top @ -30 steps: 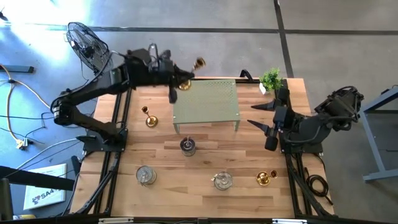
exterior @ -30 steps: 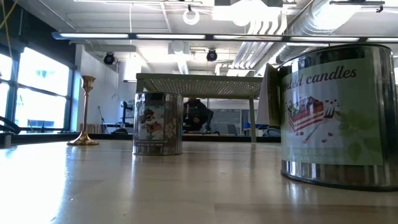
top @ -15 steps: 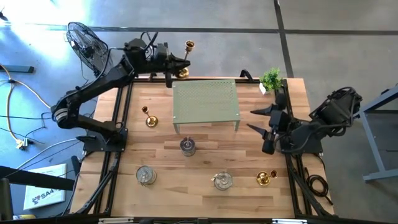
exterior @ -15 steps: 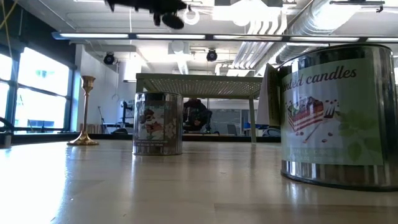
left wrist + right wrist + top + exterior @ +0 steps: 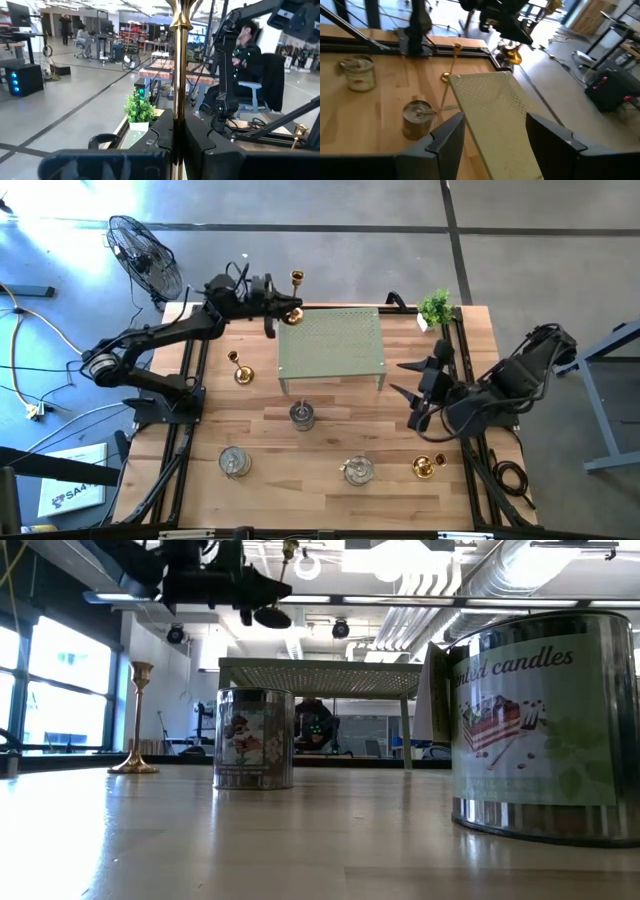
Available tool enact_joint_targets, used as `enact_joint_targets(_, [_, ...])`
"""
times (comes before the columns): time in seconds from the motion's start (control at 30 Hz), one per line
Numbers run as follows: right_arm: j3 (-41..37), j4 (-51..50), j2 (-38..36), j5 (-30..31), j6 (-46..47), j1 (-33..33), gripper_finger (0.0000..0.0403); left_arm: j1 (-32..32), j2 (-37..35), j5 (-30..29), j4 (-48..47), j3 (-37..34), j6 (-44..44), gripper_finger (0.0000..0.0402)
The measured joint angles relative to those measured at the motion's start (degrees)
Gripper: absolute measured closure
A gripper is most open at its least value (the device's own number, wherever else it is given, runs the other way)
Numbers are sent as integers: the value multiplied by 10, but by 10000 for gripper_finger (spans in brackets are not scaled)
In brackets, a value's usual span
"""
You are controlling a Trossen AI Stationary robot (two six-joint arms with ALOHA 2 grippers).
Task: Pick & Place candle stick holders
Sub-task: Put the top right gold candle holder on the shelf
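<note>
We see a gold candle stick holder (image 5: 294,295) gripped at its thin stem by the left pincer (image 5: 283,307), whose fingers are clamped tight on it; it hangs in the air at the far left corner of the pale green perforated stand (image 5: 331,340), base near the stand's edge and cup end pointing away from the surface (image 5: 260,430). In the left wrist view the brass stem (image 5: 176,75) runs straight up between the two dark fingers (image 5: 205,150), which press on it from both sides. A second gold holder (image 5: 239,369) stands upright on the surface to the left of the stand, and a third (image 5: 428,466) stands near the front right. Three silvery cylindrical holders sit on the surface: one (image 5: 302,415) just in front of the stand, one (image 5: 235,462) at the front left, one (image 5: 358,470) at the front centre. The right pincer (image 5: 412,393) hovers to the right of the stand, its fingers spread partway with nothing between them; its wrist view shows both fingers (image 5: 445,137) apart above the stand. A small green potted plant (image 5: 436,307) stands at the far right corner, and a fan (image 5: 140,250) is on the floor beyond the left arm.
</note>
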Motion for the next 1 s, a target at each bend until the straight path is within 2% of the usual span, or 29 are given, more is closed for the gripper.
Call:
enact_joint_targets(0.1, [-30,19,-5,10,7,-2,199,0,0,1,36,-23,1,394])
enact_joint_targets(0.27, [-81,76,-17,35,5,-2,199,0,10,-6,16,-27,26,394])
enact_joint_targets(0.63, [-206,254,-40,45,-55,-2,199,0,68,-14,71,-27,15,394])
enact_joint_targets(0.73, [-219,294,-44,35,-72,-2,199,4,80,-15,78,-27,17,394])
enact_joint_targets(1.0, [-220,307,-44,12,-77,-2,199,38,87,-13,116,-47,12,394])
